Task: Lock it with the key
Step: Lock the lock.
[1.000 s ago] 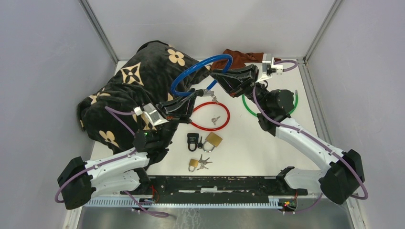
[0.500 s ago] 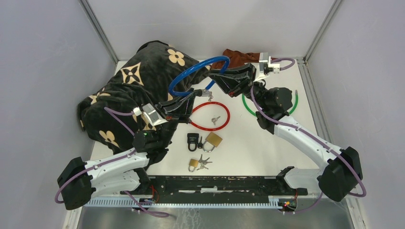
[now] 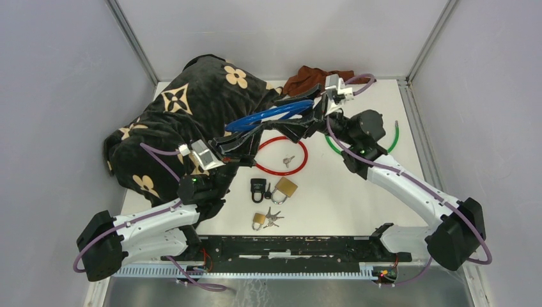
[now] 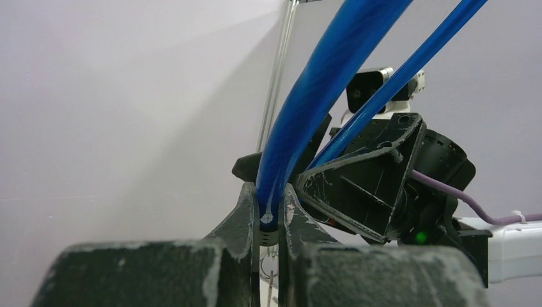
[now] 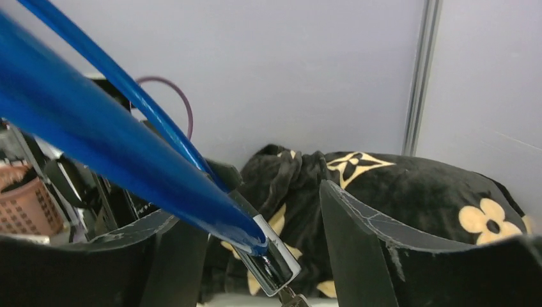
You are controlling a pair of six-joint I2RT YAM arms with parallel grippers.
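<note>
Overhead, the left gripper [image 3: 255, 132] holds the blue cable lock [image 3: 268, 114] above the tabletop [image 3: 358, 204]. Left wrist: its fingers [image 4: 244, 217] are closed tight on the cable. Right wrist: the right gripper [image 5: 249, 203] is open, the lock's metal end [image 5: 276, 265] between its fingers.

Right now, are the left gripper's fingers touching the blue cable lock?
Touching. The left wrist view shows the left gripper shut on the blue cable lock, with both fingers pressed against its sides just above the metal end.
</note>
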